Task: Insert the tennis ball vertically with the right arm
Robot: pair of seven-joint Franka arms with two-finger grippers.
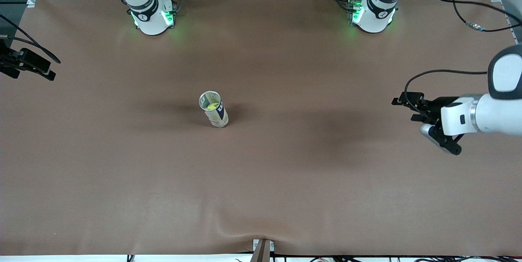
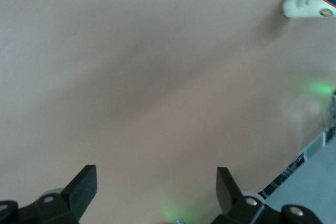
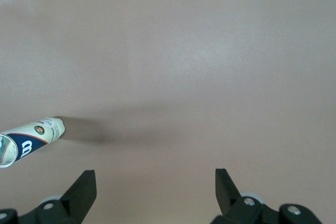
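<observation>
Near the middle of the brown table cover (image 1: pixel 261 180) stands an upright clear plastic tennis ball tube (image 1: pixel 213 109) with a metal-rimmed open top, well apart from both arms. Inside it sits a yellow-green tennis ball (image 1: pixel 210 106), seen down through the mouth, low in the tube. The label is white with a dark blue panel carrying white lettering; in the right wrist view the tube (image 3: pixel 30 139) shows a small round emblem too, but none of the writing can be read. The left wrist view catches only the tube's lower end (image 2: pixel 311 3), cut off at the frame edge. The right gripper (image 1: pixel 25 64) hangs over the right arm's end of the table, mostly cut off in the front view; its own camera shows the fingers (image 3: pixel 80 192) spread wide, nothing between them. The left gripper (image 1: pixel 424 125) hangs over the left arm's end of the table, its fingers (image 2: pixel 81 186) likewise apart and holding nothing. The gripper tips are in full view in both wrist views. Green lights glow on both arm bases.
</observation>
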